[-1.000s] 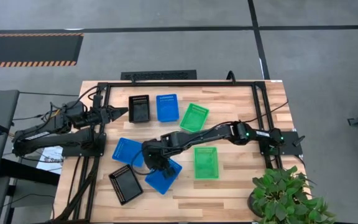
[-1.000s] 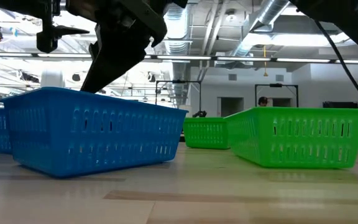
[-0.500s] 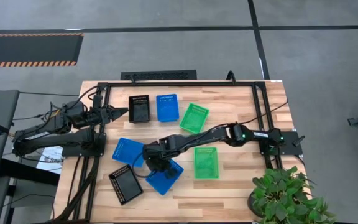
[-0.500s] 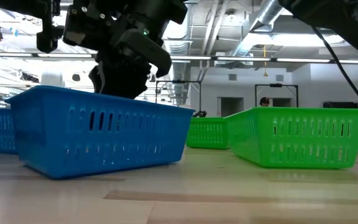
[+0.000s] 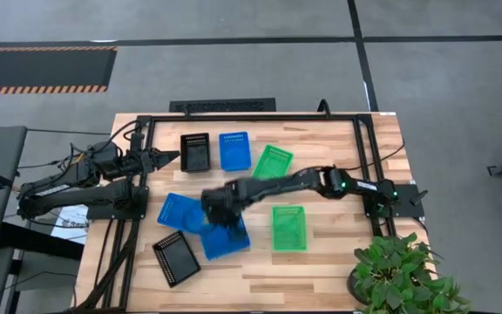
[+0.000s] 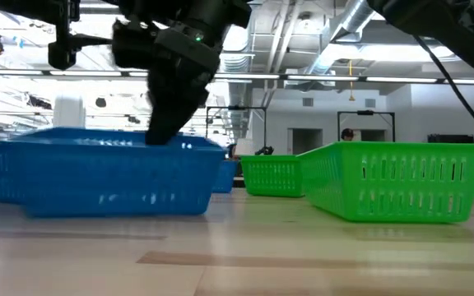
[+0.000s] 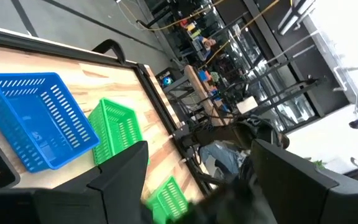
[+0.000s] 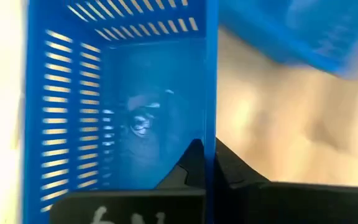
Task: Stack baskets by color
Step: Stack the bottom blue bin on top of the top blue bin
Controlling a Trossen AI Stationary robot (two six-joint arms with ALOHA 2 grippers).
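Right claw (image 5: 219,212) clamps the wall of a bright blue mesh basket (image 5: 226,237), seemingly touching a second blue basket (image 5: 179,212); bare bench (image 5: 321,262) nearby; left claw (image 5: 171,157) open

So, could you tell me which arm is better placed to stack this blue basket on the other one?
The right. Its gripper is shut on the blue basket wall, close beside the other blue basket. The left gripper waits open at the table's far left edge.
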